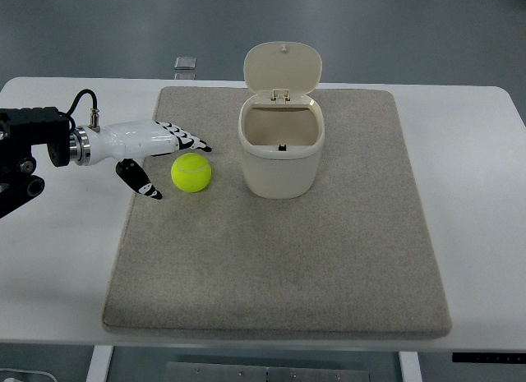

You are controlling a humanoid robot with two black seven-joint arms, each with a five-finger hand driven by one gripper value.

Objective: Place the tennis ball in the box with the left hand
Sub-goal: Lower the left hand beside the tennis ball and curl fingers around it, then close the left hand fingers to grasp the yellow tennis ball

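Tennis ball (191,172) beside open left hand (156,152)

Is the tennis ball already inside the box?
No, the tennis ball lies on the grey mat, left of the open box and just by the left hand, whose fingers are spread.

Fuzzy tennis ball (191,172), matt fabric mat (279,259), smooth plastic box (279,164).

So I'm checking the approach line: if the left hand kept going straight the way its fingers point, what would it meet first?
Most likely the tennis ball: the left hand points right, open, fingers just short of it. Height is unclear, so the upper fingers might pass over it toward the box.
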